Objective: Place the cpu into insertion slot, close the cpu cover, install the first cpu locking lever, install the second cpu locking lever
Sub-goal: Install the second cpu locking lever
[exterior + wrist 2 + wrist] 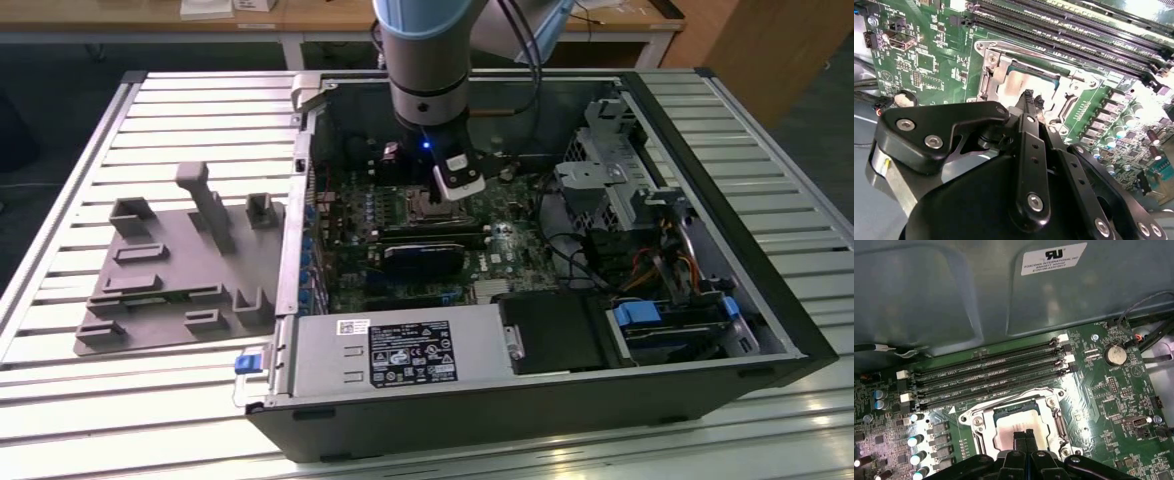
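Note:
In the exterior view my gripper (459, 186) hangs inside the open computer case, just over the insertion slot (430, 208) on the green motherboard. Its two black fingertips (1024, 436) are pressed together with nothing between them, so it is shut. In both wrist views they stand right above the near edge of the cpu (1015, 424), whose pale metal top (1016, 82) lies flat in the slot. The silvery cpu cover (980, 421) frames the chip and looks lowered around it (996, 70). How the locking levers stand I cannot tell.
Long black memory slots (989, 372) run just beyond the socket. A long black card (430, 255) lies on the socket's other side. A power supply (394, 350), drive cages (627, 180) and cables (667, 270) crowd the case. A grey fixture plate (174, 270) lies on the exterior view's left.

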`<action>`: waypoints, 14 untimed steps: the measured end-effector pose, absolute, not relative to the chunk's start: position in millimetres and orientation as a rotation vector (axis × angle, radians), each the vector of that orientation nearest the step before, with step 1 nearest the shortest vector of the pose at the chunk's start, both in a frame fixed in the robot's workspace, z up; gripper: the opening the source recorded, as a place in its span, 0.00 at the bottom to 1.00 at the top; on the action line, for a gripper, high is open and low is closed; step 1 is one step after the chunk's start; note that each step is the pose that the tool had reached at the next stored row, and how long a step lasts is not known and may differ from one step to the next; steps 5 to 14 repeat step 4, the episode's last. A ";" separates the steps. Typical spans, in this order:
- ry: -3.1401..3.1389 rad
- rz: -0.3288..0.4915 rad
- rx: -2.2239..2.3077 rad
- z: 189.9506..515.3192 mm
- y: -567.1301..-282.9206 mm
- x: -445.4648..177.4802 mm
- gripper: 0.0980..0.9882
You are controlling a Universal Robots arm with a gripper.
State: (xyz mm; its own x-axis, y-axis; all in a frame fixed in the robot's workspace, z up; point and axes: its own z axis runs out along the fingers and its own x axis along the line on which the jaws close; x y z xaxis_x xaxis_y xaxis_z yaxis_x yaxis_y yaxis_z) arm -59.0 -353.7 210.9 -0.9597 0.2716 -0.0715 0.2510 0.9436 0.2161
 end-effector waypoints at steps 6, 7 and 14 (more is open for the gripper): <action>2.998 0.313 0.404 210.9 -353.7 -58.5 0.00; 2.998 0.313 0.404 210.9 -353.7 -58.5 0.00; 2.998 0.313 0.404 210.9 -353.7 -58.5 0.00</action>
